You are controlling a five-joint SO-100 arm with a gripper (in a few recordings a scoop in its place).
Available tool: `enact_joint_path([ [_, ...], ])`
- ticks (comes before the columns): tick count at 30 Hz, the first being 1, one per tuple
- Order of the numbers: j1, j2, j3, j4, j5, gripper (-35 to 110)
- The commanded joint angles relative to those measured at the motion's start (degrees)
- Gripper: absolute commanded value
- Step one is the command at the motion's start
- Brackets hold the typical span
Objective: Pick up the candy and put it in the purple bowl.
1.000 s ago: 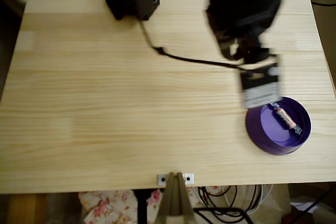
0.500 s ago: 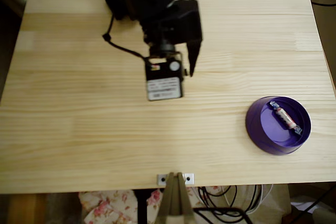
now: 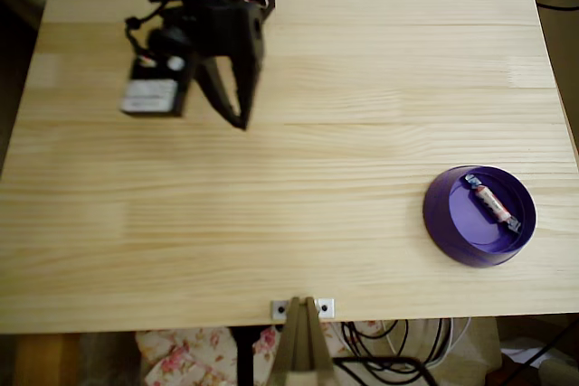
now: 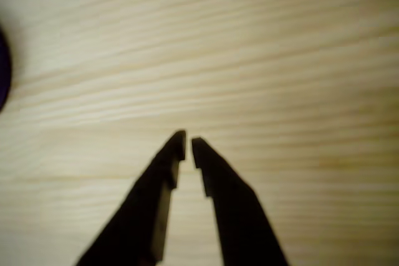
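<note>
Down at the lower right of the overhead view, lying inside the purple bowl (image 3: 479, 215): the candy (image 3: 493, 202), slanted across the pale inner floor, one twisted end up near the far rim. So the drop-off looks done, judging by how things sit now. Nothing left to carry.

Well apart from all that, up at the top left of the desk (image 3: 362, 88): the pincer (image 3: 237, 113), black, tips pointing down the picture. Wrist view shows the pincer (image 4: 187, 144) nearly closed, just a thin slit between the tips, gripping nothing, bare wood grain underneath.

Step in hand, best guess: parking the arm. Next move needs nothing fancy, just settling at rest near the base, no need to go back toward the bowl.

Around: a metal bracket (image 3: 303, 308) at the near edge, cables (image 3: 389, 350) and flowery fabric (image 3: 194, 354) below the desk. Nothing in the way.
</note>
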Motion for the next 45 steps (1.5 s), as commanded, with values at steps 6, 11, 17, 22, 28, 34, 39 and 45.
enact_joint_path([
  [6,1.49,8.35,6.77,0.97,0.97,0],
  [11,2.29,5.01,6.77,-0.79,4.22,0],
  [17,2.02,8.00,6.86,3.43,0.26,0],
  [22,0.00,8.44,6.86,-0.18,-26.28,0],
  [28,3.96,8.44,6.86,1.76,-24.52,0],
  [34,4.31,8.44,6.86,1.76,-24.26,0],
  [39,4.31,8.44,6.86,1.76,-24.35,0],
  [45,4.31,8.44,6.86,1.76,-24.35,0],
])
